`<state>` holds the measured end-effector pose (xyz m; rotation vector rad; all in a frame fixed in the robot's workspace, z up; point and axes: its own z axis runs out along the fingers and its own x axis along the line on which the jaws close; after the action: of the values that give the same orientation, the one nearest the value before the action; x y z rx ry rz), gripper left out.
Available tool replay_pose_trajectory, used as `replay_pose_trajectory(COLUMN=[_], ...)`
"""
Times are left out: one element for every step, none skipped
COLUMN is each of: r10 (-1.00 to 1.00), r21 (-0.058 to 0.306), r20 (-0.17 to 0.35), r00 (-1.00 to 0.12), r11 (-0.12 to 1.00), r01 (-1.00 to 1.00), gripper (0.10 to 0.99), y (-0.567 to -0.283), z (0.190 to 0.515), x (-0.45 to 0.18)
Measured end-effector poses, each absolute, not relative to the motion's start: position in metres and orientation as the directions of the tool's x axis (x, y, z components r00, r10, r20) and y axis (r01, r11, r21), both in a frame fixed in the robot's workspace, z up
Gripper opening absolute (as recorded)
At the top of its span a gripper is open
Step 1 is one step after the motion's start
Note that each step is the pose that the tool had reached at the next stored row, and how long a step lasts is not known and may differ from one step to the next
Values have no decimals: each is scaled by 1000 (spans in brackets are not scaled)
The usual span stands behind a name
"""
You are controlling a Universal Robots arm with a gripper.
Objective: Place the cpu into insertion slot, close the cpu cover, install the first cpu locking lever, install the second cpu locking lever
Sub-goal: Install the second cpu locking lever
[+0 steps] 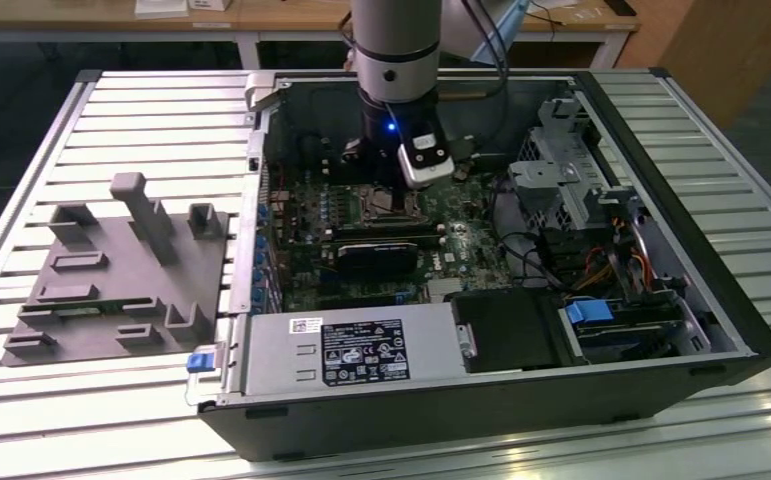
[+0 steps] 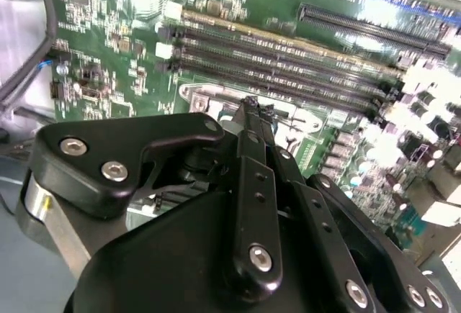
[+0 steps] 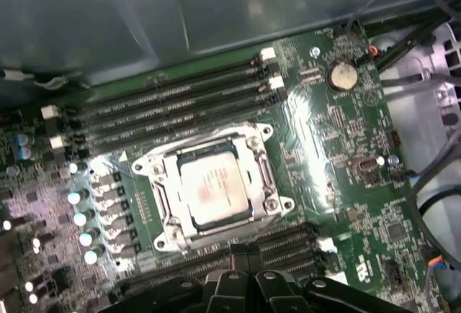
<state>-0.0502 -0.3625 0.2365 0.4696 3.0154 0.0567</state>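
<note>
The cpu [image 3: 216, 187], a dull silver square chip, lies flat in the insertion slot [image 3: 160, 239] on the green motherboard. The cpu cover [image 3: 209, 147], a thin silvery frame, lies down around the chip, and the chip's top shows through its window. My gripper [image 3: 243, 250] hovers just off one edge of the socket with its black fingers shut and nothing between them. In the second wrist view the gripper [image 2: 252, 106] points down at the socket's silvery corner. In the exterior view the gripper [image 1: 388, 192] hangs inside the open case right over the socket [image 1: 382, 207].
Long black memory slots [image 3: 166, 104] run beside the socket, with a coin battery [image 3: 342, 75] nearby. A black ribbed heatsink block [image 1: 378, 257], the grey power supply box [image 1: 345, 350], a drive cage [image 1: 572, 175] and cables crowd the case. A grey fixture [image 1: 112, 275] sits outside, on the exterior view's left.
</note>
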Motion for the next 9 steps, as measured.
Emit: replay_pose_trajectory(r10=[305, 305, 305, 303, 298, 289, 276, 263, 249], r21=[51, 51, 51, 51, 51, 51, 51, 51, 51], r20=[-82, -82, -82, -82, -82, -82, -82, -82, -82], r00=[-949, -949, -949, -949, -951, -954, -958, -961, -965], r11=[952, 952, 952, 953, 954, 957, 961, 964, 968], r01=[302, 302, 302, 300, 295, 285, 273, 260, 245], gripper=[106, 106, 106, 106, 106, 106, 106, 106, 106], y=[-365, -366, -368, -369, -369, -369, -369, -369, -369], z=[237, 236, 236, 236, 236, 235, 235, 234, 234], x=[-50, -50, -50, -50, -50, -51, -51, -51, -52])
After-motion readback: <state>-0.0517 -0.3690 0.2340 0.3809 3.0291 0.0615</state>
